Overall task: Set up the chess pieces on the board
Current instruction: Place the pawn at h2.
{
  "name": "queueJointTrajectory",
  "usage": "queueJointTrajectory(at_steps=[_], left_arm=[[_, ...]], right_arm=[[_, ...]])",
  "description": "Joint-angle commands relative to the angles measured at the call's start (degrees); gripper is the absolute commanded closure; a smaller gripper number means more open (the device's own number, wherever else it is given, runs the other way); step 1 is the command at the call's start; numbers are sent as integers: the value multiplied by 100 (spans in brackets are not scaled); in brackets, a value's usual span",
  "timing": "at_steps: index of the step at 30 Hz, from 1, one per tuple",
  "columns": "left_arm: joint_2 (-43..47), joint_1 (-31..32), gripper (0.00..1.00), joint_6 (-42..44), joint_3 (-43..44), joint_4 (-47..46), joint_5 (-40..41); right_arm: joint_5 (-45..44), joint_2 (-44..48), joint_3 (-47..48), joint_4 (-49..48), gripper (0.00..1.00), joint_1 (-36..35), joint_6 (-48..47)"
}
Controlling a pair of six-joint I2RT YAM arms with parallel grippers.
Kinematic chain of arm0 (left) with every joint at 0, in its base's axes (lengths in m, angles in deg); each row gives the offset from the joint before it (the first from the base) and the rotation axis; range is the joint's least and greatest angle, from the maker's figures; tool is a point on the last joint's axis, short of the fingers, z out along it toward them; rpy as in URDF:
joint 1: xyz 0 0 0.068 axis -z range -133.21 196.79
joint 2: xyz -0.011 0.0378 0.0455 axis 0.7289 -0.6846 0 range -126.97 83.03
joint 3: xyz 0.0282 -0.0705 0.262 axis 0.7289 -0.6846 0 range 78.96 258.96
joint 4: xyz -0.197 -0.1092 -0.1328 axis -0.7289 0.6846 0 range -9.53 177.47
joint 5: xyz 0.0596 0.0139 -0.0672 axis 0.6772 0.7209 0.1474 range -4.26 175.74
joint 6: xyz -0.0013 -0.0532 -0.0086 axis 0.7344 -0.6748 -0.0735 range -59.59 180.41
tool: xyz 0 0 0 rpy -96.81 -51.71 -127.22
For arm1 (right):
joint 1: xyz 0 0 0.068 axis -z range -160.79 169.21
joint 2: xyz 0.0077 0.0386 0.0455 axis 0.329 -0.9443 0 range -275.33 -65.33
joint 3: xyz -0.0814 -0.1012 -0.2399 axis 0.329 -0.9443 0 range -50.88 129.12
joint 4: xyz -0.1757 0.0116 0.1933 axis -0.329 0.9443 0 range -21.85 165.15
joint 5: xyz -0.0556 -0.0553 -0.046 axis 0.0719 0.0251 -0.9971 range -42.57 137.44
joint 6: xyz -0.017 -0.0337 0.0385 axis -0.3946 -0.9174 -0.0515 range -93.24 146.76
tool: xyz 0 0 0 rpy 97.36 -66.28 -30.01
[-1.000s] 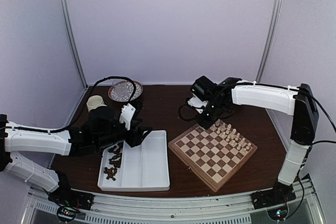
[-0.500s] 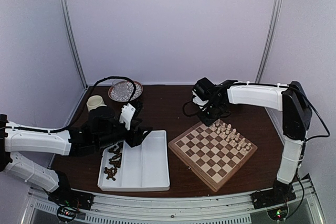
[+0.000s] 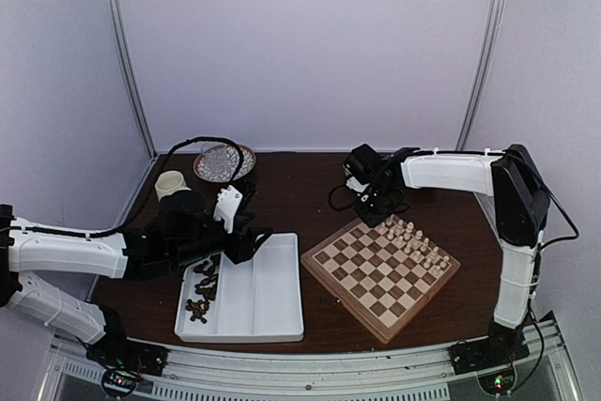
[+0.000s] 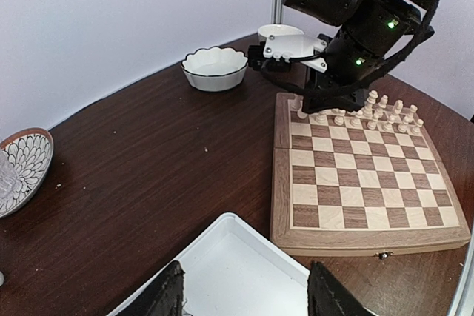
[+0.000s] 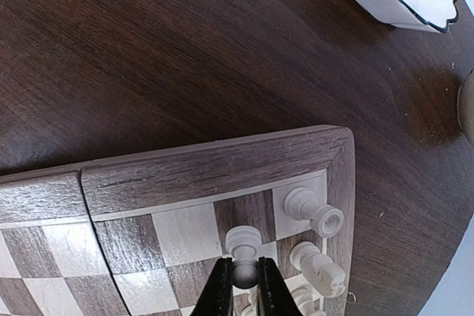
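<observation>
The board (image 3: 343,303) lies at the table's right; it also shows in the left wrist view (image 4: 282,183). Cream chess pieces (image 3: 414,240) stand in two rows along its far right edge. My right gripper (image 3: 379,217) is at the board's far corner, shut on a cream pawn (image 5: 241,242) whose base rests on a dark square in the second row. A cream rook (image 5: 315,212) and a knight (image 5: 319,267) stand right beside it. My left gripper (image 4: 248,294) is open and empty over the white tray (image 4: 230,220). Dark pieces (image 3: 200,292) lie in the tray's left compartment.
A white scalloped bowl (image 4: 215,69) and a second white bowl (image 4: 280,32) sit behind the board. A patterned plate (image 3: 223,162) and a cream cup (image 3: 170,183) stand at the back left. The tray (image 3: 282,331) lies left of the board.
My right arm has swung a little and its gripper has come down at the board's far corner with the pawn. The left arm has not moved.
</observation>
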Motion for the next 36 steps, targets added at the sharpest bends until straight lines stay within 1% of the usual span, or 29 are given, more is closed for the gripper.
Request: queueJointTrajectory(at_steps=[1,16,26,36], left_arm=[[39,5,43,-11,31,-133,53],[75,3,43,-14,22,-120,45],[92,4,43,-11,22,-120,45],[88,4,43,-10,22,-124,36]], right_arm=[[-181,-123,183,-103,90,66,52],[24,-190,233,-47,88,106,43],[65,-285,311,56,84,111,36],[65,-274,334,174,84,123,51]])
